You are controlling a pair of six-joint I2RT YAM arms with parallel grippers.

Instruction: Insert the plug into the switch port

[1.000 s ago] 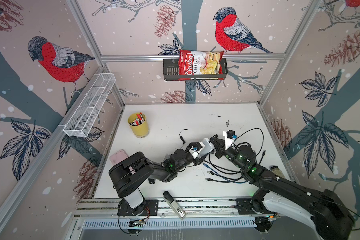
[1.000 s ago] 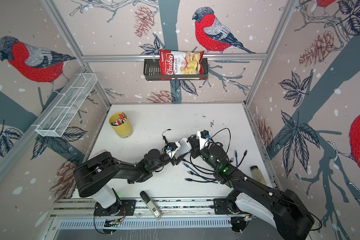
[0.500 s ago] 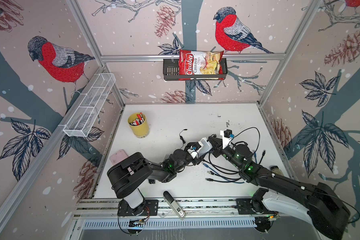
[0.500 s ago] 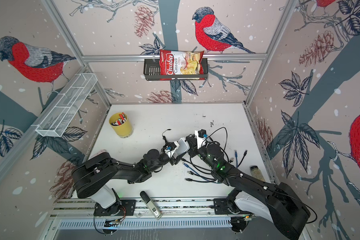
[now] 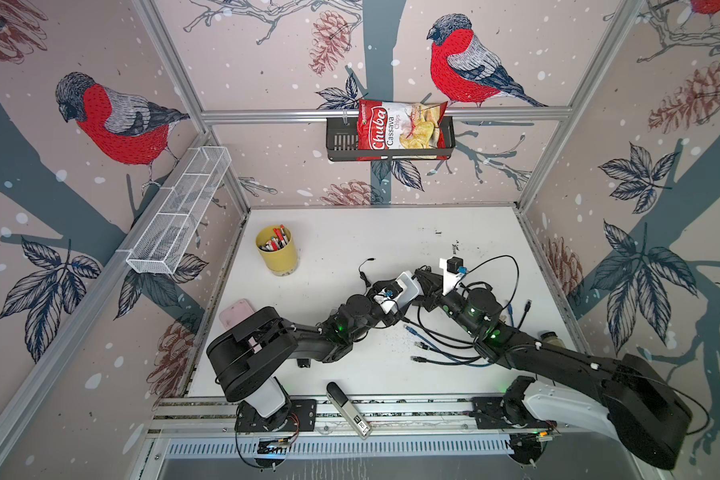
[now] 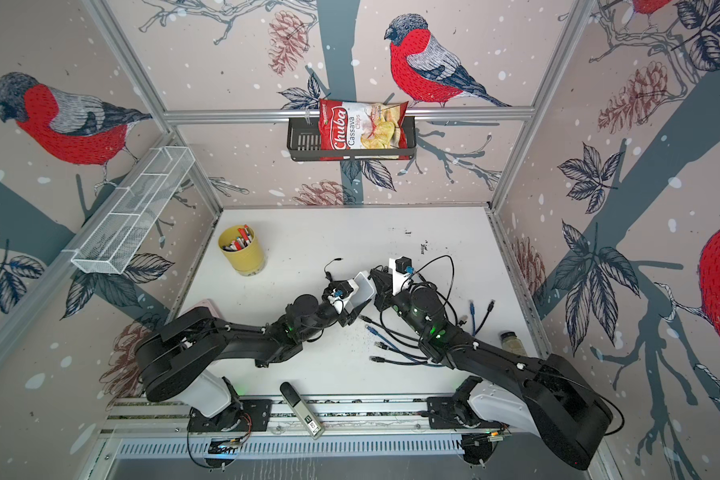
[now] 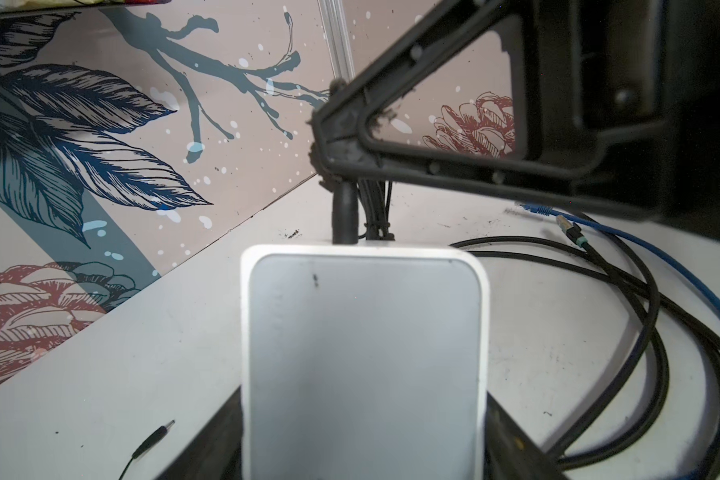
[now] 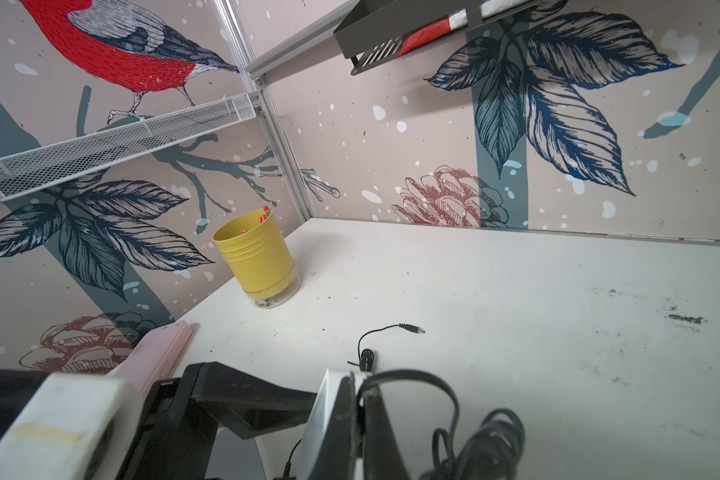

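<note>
At the far left edge of the table (image 5: pixel 350 232) a pink case (image 5: pixel 235 313) lies against the wall. Beyond it stands a yellow cup (image 5: pixel 277 253) of pens, well apart from the arms.

Near the middle, the left gripper (image 5: pixel 395 297) holds the switch (image 5: pixel 410 284), a white box clamped by its sides between the jaws and lifted off the table with one flat face towards the wrist camera. A thin lead (image 5: pixel 366 268) with a small plug on its end lies loose on the table just behind it.

At the switch's far edge, the black plug (image 7: pixel 344 212) stands end-on and touches that edge. From the left wrist view I cannot tell how deep it sits in the port. The right gripper (image 5: pixel 421 276) reaches in from the right with its jaws pressed together, pinching the plug's back end, and the plug's cord runs from there along the arm.

To the right of the grippers, black and blue cables (image 5: pixel 445 345) sprawl in loops across the table. A small bottle (image 5: pixel 551 337) stands near the right wall.
</note>
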